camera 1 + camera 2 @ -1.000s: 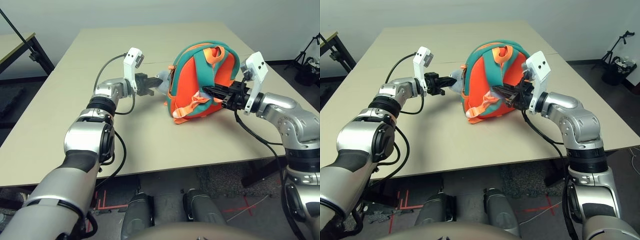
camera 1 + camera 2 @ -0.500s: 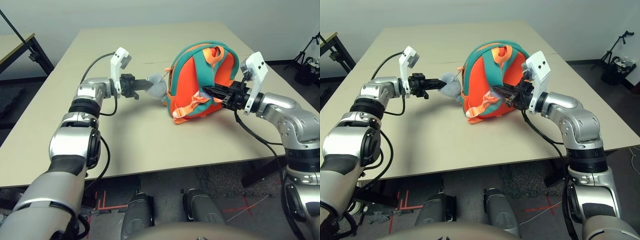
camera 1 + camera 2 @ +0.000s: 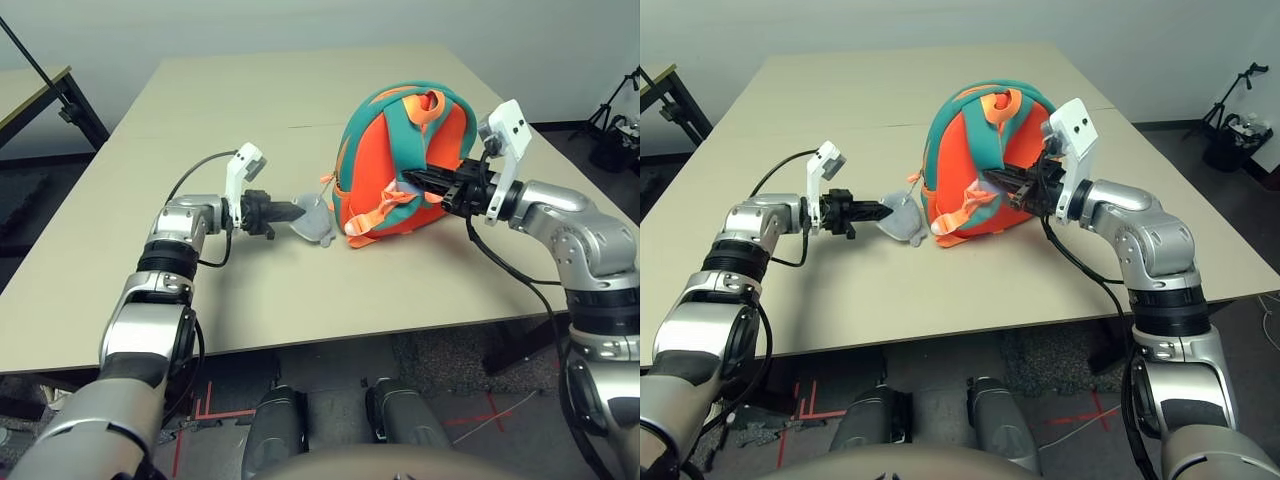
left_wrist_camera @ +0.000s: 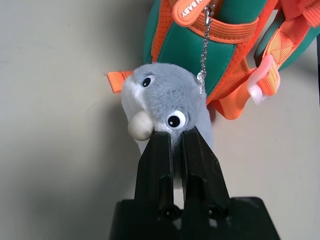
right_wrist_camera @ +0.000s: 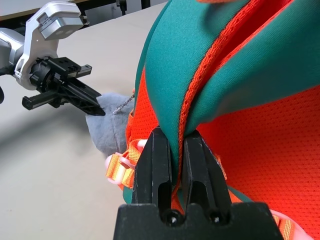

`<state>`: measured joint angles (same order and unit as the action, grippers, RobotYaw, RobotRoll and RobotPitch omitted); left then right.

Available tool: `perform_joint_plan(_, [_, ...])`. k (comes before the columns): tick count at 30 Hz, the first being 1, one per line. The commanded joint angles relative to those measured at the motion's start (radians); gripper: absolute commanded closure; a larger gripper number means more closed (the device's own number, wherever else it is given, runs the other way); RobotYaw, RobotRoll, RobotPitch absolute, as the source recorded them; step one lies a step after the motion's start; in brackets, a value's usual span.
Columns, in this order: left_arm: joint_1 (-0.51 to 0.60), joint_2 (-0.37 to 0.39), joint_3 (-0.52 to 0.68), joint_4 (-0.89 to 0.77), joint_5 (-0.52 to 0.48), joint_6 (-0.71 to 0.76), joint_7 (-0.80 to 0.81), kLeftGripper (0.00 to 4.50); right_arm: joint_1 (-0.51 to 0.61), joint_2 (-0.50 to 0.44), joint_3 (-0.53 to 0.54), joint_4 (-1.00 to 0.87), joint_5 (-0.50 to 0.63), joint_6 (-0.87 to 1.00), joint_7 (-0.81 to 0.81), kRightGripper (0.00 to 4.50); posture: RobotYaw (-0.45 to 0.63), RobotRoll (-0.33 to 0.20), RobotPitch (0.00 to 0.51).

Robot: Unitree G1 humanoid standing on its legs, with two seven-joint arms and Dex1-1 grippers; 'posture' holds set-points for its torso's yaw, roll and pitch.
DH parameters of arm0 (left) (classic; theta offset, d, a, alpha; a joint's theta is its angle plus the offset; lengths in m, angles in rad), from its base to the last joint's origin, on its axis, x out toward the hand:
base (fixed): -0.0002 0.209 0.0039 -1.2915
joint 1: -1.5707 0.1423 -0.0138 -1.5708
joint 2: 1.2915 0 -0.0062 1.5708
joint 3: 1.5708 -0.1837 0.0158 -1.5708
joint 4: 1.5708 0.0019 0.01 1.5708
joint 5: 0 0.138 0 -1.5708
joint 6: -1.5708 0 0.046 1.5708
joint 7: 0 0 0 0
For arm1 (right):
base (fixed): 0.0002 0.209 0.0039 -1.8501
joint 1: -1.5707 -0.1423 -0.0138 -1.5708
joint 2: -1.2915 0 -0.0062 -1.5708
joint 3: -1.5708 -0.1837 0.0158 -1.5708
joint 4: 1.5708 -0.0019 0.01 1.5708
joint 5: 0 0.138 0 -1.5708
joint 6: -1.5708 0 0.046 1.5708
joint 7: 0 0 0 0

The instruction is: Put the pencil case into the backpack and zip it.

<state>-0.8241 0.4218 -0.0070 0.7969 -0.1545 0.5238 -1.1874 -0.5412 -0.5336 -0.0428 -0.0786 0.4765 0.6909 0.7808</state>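
The orange backpack [image 3: 400, 165] with teal trim stands upright on the table, its pale orange straps facing me. A grey plush piece [image 3: 312, 221] with eyes hangs from it by a small chain and rests on the table at its left. My left gripper [image 3: 298, 213] is shut on the plush piece [image 4: 167, 107]. My right gripper [image 3: 412, 180] is shut on a teal shoulder strap of the backpack [image 5: 175, 100]. The pencil case is out of view.
The beige table [image 3: 250, 110] stretches wide behind and to the left of the backpack. A black stand [image 3: 60, 95] is off the table at far left, and dark tripod gear [image 3: 615, 130] sits on the floor at far right.
My left gripper has pulled the plush piece down and toward me, from beside the backpack's upper left to the tabletop. My right gripper has stayed nearly still with the backpack's strap.
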Motion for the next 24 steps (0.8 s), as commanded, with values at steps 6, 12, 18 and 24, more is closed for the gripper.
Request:
perform_joint_plan(6, [-0.015, 0.017, 0.022, 0.019, -0.027, 0.025, 0.027, 4.18, -0.003, -0.010, 0.003, -0.018, -0.005, -0.011, 0.008, 4.50, -0.20, 0.000, 0.000])
perform_joint_plan(12, [0.006, 0.064, 0.041, -0.078, -0.063, 0.085, 0.026, 1.98, -0.001, -0.066, -0.019, -0.022, 0.008, -0.002, 0.049, 2.69, -0.19, 0.000, 0.000])
perform_joint_plan(18, [0.108, 0.171, 0.061, -0.316, -0.117, 0.192, 0.022, 0.00, -0.008, -0.228, -0.057, -0.032, 0.070, 0.034, 0.197, 0.37, -0.15, 0.000, 0.000])
perform_joint_plan(24, [0.221, 0.274, 0.151, -0.535, -0.197, 0.300, 0.077, 0.00, -0.011, -0.372, -0.111, 0.071, 0.084, 0.023, 0.302, 0.03, -0.11, 0.000, 0.000])
